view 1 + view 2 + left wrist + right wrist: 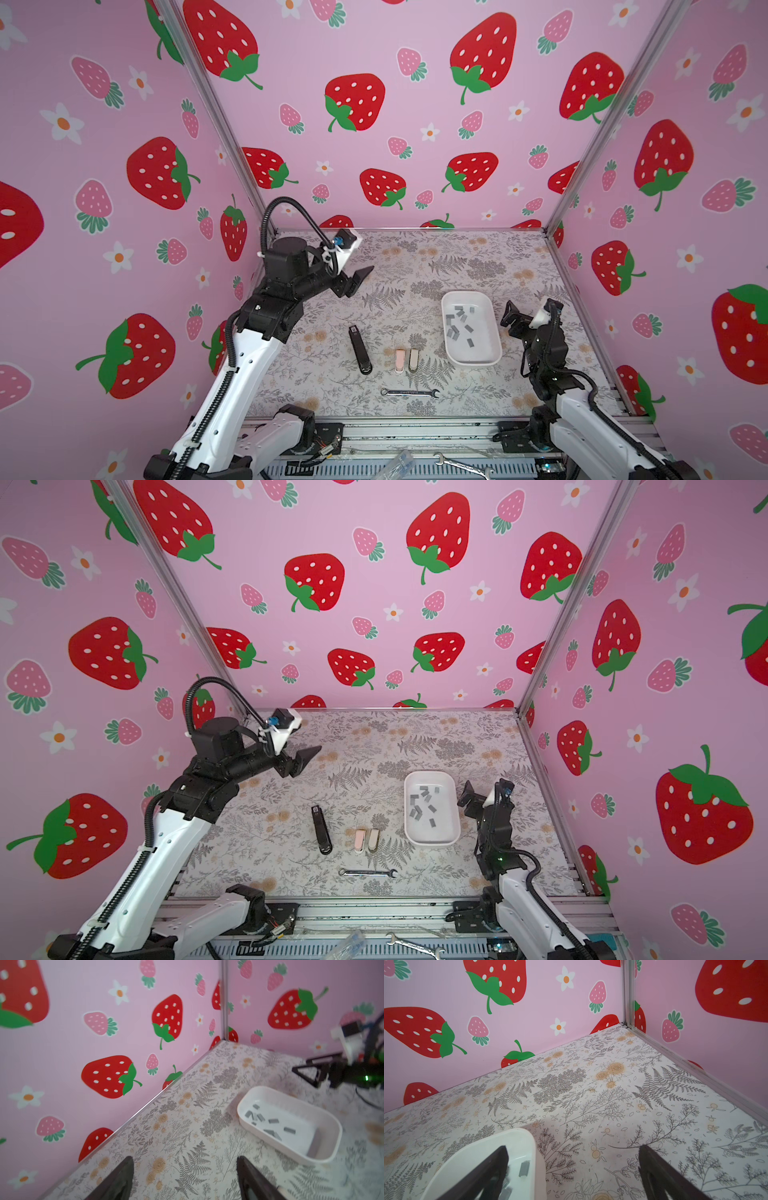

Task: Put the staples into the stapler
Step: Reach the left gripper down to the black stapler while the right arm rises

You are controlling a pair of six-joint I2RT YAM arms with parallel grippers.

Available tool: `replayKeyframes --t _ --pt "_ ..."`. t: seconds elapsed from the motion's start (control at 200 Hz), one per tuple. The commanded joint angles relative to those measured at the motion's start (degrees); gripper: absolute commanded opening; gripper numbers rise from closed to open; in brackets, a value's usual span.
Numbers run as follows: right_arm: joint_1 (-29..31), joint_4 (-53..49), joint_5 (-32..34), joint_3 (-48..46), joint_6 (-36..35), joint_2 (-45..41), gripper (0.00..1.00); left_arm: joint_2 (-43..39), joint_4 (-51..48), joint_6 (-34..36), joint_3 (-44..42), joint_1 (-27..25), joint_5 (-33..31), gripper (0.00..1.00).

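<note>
A black stapler [360, 350] [322, 830] lies flat on the floral mat, left of centre. Two mini staplers, one pink [400, 360] and one beige [413, 359], lie side by side to its right. Several grey staples [460, 324] [272, 1121] [524, 1167] lie loose in a white tray [471, 362] [291, 1093] [525, 1132]. My left gripper [359, 279] [185, 1159] hangs open and empty above the mat, well behind the black stapler. My right gripper [510, 315] [573, 1148] is open and empty at the tray's right rim, one finger over the tray.
A silver wrench [409, 392] lies on the mat near its front edge. Another wrench [459, 462] and a clear plastic piece [398, 463] rest on the metal rail in front. Strawberry-print walls close the left, back and right sides.
</note>
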Motion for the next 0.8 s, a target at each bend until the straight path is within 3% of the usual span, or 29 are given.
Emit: replayKeyframes --t 0.0,0.14,0.27,0.505,0.63,0.795 --pt "0.21 1.87 0.44 1.48 0.21 0.75 0.99 0.44 -6.14 26.88 -3.05 -4.92 2.52 0.78" --pt "0.21 2.66 1.43 1.29 0.30 0.84 0.99 6.70 -15.95 45.38 -3.14 -13.34 -1.60 0.75" --pt "0.21 3.24 2.97 1.76 0.48 2.37 0.99 12.12 -16.28 58.47 -6.59 -20.11 -8.30 0.72" --pt "0.21 2.23 3.35 2.87 0.63 3.77 0.99 18.91 -20.35 65.79 -5.16 -28.06 -11.11 0.60" --pt "0.26 1.86 3.29 2.41 0.82 2.84 0.99 18.89 -12.81 68.99 -10.30 -32.00 -12.60 0.61" --pt "0.21 1.00 1.74 2.72 0.58 3.01 0.99 21.68 -15.38 70.97 -10.07 -36.81 -16.44 0.58"
